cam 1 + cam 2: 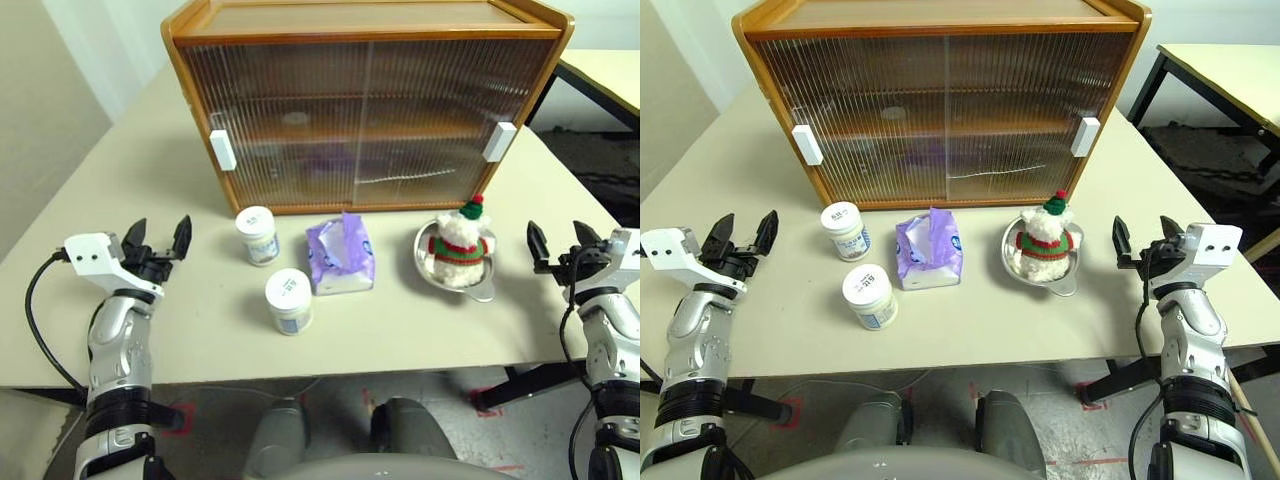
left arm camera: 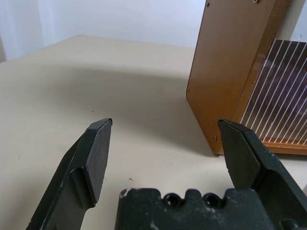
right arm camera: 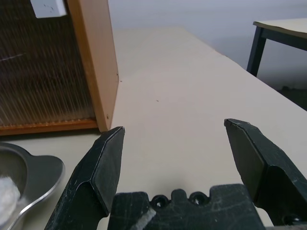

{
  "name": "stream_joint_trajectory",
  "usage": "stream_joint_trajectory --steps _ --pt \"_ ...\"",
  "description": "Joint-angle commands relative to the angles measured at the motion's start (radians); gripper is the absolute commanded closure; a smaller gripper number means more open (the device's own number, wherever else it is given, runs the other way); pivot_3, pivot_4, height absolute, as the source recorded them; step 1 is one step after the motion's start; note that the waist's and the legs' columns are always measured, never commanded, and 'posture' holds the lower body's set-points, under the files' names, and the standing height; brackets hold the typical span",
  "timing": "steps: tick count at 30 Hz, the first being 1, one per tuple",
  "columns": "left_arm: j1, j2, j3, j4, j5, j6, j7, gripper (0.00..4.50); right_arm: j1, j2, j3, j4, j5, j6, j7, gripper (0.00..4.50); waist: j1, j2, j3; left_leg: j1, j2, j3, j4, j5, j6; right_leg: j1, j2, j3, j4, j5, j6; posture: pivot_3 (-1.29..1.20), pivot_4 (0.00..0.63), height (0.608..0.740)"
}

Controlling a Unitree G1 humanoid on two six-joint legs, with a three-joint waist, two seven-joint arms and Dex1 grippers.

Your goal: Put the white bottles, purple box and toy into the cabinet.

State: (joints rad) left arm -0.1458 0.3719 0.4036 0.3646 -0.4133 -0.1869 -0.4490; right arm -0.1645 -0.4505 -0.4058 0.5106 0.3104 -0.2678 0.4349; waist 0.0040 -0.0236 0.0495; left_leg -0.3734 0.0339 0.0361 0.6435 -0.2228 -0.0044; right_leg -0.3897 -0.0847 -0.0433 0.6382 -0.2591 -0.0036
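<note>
Both head views look forward and down from above the beige surface (image 1: 180, 330), sharing the honey-brown wooden cabinet with ribbed sliding doors (image 1: 360, 110) at 12 o'clock. Each wrist view sits low and close, looking level across the surface past one cabinet side: left (image 2: 225, 72), right (image 3: 93, 62).

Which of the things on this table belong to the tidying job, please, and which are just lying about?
Belong to the job:
- two white bottles
- purple box
- toy
- cabinet, doors shut

Just lying about:
- metal bowl, holding the toy
- second table, beyond on the right
</note>
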Motion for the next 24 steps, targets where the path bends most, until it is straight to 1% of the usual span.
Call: stream_joint_trajectory --steps 1,7,11,16,19,24 --pt "0.008 0.011 0.000 -0.024 0.004 0.019 -0.001 0.02 0.006 0.020 0.008 -0.012 0.005 0.004 -0.003 0.00 -0.002 0.000 0.000 0.000 0.000 0.000 0.000 0.000 0.000 0.000 0.000 0.000 0.000 0.000 0.000 0.04 0.000 0.740" --pt "0.014 0.006 -0.003 -0.040 0.005 0.024 0.003 0.02 -0.004 0.036 0.014 -0.023 0.002 0.005 -0.009 0.00 0.000 -0.002 0.000 0.000 0.003 0.000 0.000 0.000 0.000 0.000 0.000 0.001 0.000 0.000 0.000 0.04 0.000 0.740" --pt "-0.015 0.031 0.008 -0.008 0.001 0.027 -0.011 0.02 -0.015 0.035 0.016 -0.053 0.010 0.009 -0.005 0.00 0.000 -0.002 0.000 0.000 0.003 0.001 0.000 0.000 0.000 0.000 0.000 0.001 0.000 0.000 0.000 0.02 0.000 0.740" --pt "-0.047 0.064 0.039 0.043 -0.016 0.028 -0.019 0.02 -0.028 0.017 0.048 -0.223 0.039 0.051 0.056 0.00 -0.008 -0.002 0.000 0.000 0.004 0.001 0.000 0.000 0.000 -0.001 0.001 0.000 0.000 0.000 0.000 0.00 0.000 0.740" --pt "-0.060 0.091 0.042 0.073 -0.012 0.022 -0.038 0.02 -0.053 -0.014 0.053 -0.345 0.100 0.124 0.102 0.00 -0.016 -0.001 0.001 0.000 0.004 0.001 0.000 0.000 0.000 -0.001 0.000 0.001 0.000 0.000 0.001 -0.01 0.000 0.740" --pt "-0.084 0.117 0.050 0.119 -0.014 0.011 -0.062 0.02 -0.084 -0.051 0.084 -0.577 0.245 0.315 0.167 0.00 -0.015 -0.003 0.001 0.000 0.006 0.001 0.000 0.000 0.000 -0.001 0.002 0.000 0.000 0.000 0.001 -0.01 0.000 0.740"
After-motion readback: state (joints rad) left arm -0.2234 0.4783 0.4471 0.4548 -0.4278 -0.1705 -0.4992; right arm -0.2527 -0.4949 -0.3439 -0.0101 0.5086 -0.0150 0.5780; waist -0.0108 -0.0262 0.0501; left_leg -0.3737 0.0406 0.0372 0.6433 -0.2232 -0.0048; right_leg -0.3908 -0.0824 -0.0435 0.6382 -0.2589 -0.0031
